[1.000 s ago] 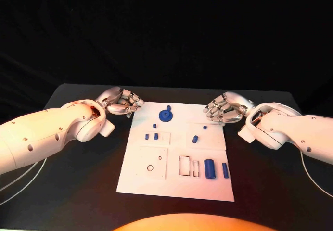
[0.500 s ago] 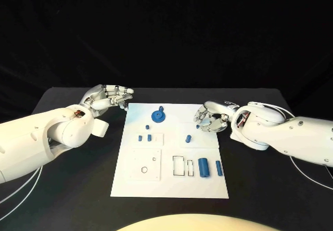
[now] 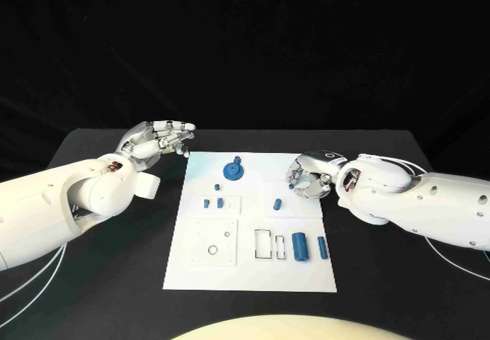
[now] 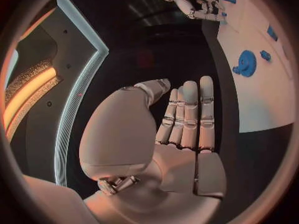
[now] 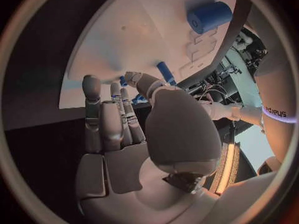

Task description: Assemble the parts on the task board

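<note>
Two bulky white arms with small dark screw holes, thin white cables, silver jointed robot hands.

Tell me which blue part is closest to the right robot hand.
The small upright peg mid-board, just beside the right robot hand; the gear and the two cylinders lie farther off.

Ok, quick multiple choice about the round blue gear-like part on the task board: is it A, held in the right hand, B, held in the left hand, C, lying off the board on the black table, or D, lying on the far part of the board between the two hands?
D: the round blue part lies on the far part of the white task board, with the left hand and right hand both empty beside it.
</note>
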`<state>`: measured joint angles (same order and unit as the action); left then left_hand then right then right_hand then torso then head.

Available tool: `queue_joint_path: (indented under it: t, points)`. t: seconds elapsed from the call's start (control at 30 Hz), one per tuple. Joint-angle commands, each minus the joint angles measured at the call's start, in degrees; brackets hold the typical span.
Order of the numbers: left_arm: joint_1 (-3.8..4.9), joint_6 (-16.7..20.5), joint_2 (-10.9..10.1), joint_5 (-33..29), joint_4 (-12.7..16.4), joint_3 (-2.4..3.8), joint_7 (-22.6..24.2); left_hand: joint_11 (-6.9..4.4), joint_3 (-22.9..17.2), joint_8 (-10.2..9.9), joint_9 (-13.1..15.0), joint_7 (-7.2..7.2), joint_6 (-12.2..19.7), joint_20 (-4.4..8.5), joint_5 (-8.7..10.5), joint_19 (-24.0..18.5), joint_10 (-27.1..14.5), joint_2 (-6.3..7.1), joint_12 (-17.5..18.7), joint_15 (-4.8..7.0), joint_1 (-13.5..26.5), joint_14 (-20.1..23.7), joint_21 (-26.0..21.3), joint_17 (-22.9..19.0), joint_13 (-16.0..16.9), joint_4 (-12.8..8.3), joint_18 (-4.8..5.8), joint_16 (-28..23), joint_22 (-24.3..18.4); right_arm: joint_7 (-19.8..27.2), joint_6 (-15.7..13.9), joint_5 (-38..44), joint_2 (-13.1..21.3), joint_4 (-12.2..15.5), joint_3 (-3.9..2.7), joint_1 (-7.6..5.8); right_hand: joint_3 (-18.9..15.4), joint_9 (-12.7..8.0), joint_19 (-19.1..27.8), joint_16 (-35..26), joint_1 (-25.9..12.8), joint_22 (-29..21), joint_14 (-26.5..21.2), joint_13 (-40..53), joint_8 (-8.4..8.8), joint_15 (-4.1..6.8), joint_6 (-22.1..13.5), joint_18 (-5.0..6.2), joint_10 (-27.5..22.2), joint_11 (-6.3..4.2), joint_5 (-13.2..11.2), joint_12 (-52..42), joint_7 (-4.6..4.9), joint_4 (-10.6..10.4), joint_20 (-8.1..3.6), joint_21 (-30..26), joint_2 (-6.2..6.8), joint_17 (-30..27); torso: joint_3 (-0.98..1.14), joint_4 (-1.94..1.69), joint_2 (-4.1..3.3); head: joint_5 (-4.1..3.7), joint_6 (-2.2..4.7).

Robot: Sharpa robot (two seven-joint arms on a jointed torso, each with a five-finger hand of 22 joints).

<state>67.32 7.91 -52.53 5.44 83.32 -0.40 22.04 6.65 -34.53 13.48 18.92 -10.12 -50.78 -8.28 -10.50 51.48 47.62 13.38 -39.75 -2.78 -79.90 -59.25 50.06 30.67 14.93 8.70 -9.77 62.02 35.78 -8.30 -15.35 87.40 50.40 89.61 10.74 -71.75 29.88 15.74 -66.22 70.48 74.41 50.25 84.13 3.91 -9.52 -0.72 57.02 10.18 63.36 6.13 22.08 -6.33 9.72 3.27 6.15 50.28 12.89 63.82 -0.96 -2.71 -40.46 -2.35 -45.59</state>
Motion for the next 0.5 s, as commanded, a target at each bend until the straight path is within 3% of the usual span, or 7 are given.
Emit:
queue_joint_path:
  t: [0.03, 0.5]
  points:
    - [0.04, -1.7, 0.0, -1.8, 0.2, 0.04, 1.4, 0.0, 0.4, -0.2, 0.0, -0.16, 0.1, -0.04, 0.01, 0.0, 0.3, -0.17, 0.2, 0.07, 0.2, 0.3, -0.3, -0.1, -0.1, 0.1, -0.73, -0.3, -0.1, -1.3, 1.6, 2.2, -0.3, -0.2, 0.0, 0.12, 0.6, 0.1, -0.7, 0.8, 0.1, 0.7, 2.3, 0.1, -0.37, -0.25, 0.4, -0.98, 1.0, -0.22, 0.2, -0.6, -0.21, -0.2, -0.06, 0.8, -0.42, 0.5, 0.02, 0.04, 0.01, -0.08, -0.04]
    - [0.04, -2.0, 0.1, -2.2, 0.1, 0.03, 0.7, -0.07, 0.5, -0.1, 0.0, -0.1, 0.0, -0.03, 0.11, 0.1, 0.5, -0.36, 0.3, 0.12, -0.1, 0.2, -0.4, -0.1, -0.3, -0.1, -0.76, -0.3, -0.2, -1.8, 3.0, 2.0, -1.6, -1.0, 0.0, 0.98, 3.1, 1.7, -2.9, 4.5, 0.4, 5.2, 2.4, 0.6, -2.55, 0.83, 3.4, -1.76, 6.0, -1.7, 0.1, -3.0, -1.34, -0.9, -0.93, 5.2, -2.06, 2.9, 0.03, 0.06, -0.01, 0.34, -0.38]
